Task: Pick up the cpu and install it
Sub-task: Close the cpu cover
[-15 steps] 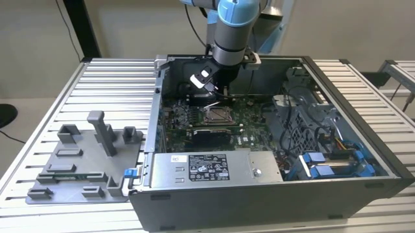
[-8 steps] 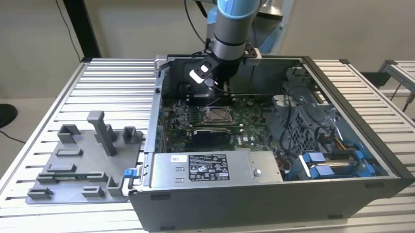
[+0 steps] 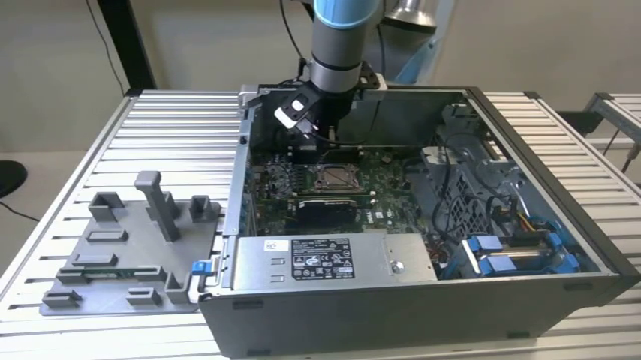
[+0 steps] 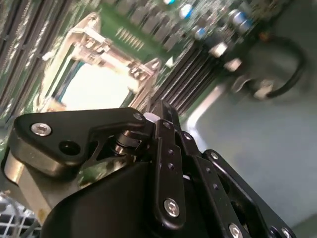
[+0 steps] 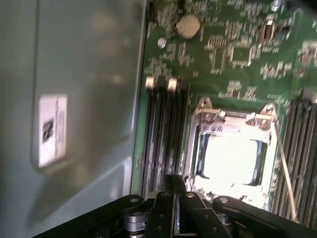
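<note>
The cpu (image 5: 230, 158) lies flat in the metal socket frame (image 5: 204, 116) on the green motherboard, its top shining silvery-white. It also shows as a bright square in the second wrist view (image 4: 96, 87) and sits mid-board in the exterior view (image 3: 331, 178). My gripper (image 3: 317, 137) hangs inside the open computer case, above the board and just behind the socket, toward the case's rear wall. Its black fingertips (image 5: 174, 182) are pressed together with nothing between them, clear of the chip. The fingers also show in the second wrist view (image 4: 163, 116).
The case walls (image 3: 251, 150) close in around the arm. Memory slots (image 5: 163, 134) run beside the socket. A silver power-supply box (image 3: 326, 259) fills the case front, with blue-clipped drive bays (image 3: 511, 251) at the exterior view's right. A grey plastic tray (image 3: 120, 255) lies outside, at that view's left.
</note>
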